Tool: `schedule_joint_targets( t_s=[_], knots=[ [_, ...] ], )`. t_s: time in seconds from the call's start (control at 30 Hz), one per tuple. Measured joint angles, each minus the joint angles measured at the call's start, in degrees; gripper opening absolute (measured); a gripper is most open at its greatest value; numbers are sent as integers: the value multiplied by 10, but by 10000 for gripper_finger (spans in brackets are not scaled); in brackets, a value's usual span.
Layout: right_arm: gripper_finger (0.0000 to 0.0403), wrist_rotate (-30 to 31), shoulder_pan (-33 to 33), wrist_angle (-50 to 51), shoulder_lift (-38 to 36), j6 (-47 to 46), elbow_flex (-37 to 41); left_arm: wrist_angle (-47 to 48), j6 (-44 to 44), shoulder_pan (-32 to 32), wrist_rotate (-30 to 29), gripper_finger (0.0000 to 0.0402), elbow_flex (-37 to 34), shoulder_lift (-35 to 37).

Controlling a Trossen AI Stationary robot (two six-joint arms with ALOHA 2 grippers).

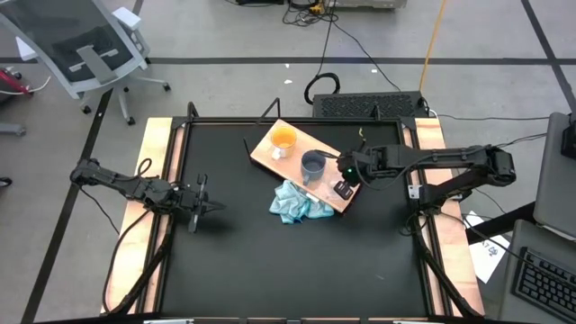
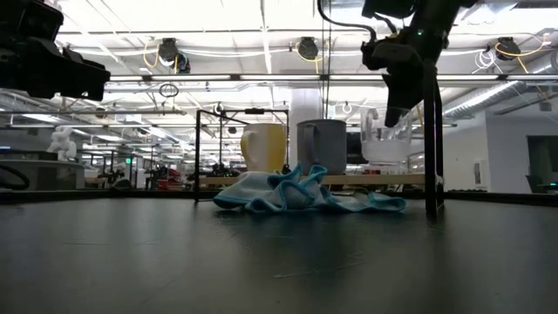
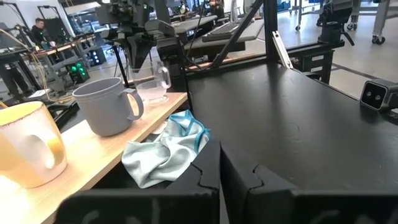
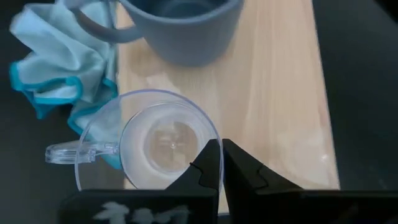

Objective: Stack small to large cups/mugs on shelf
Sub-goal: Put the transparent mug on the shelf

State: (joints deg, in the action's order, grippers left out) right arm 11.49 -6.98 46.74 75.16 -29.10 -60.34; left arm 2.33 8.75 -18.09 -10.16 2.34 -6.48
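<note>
A light-wood shelf (image 1: 266, 154) lies slantwise at the table's far middle. On it stand an orange mug with a white handle (image 1: 283, 139) and a grey-blue mug (image 1: 313, 166), each on its base. The clear cup (image 4: 155, 146) is at the board's right end, under my right gripper (image 4: 221, 163), which is shut on it. In the low view the cup (image 2: 386, 139) hangs a little above the board (image 2: 384, 180). My left gripper (image 1: 200, 205) waits shut over the table's left side, touching nothing. My right gripper holds the clear cup by its rim (image 4: 216, 138), on the side opposite the handle (image 4: 68, 151). One finger is inside the cup and one outside, pinching the wall. The fingers come from above, pointing down. The cup stays upright, lifted slightly clear of the board.
A crumpled light blue cloth (image 1: 295, 202) lies on the table against the board's near edge, partly under the cup in the right wrist view. Black frame rails and posts (image 2: 433, 131) edge the table. The black tabletop (image 1: 270, 270) lies bare on the near side.
</note>
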Motion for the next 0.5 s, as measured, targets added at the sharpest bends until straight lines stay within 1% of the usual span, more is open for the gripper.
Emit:
schedule_joint_targets(
  t_s=[0.27,0.5],
  knots=[
    [0,2,-22,17,4,-2,0,-7,0,0,-3,27,-1,0],
    [0,2,-29,5,4,-1,0,-7,0,0,-3,16,-1,0]
  ],
)
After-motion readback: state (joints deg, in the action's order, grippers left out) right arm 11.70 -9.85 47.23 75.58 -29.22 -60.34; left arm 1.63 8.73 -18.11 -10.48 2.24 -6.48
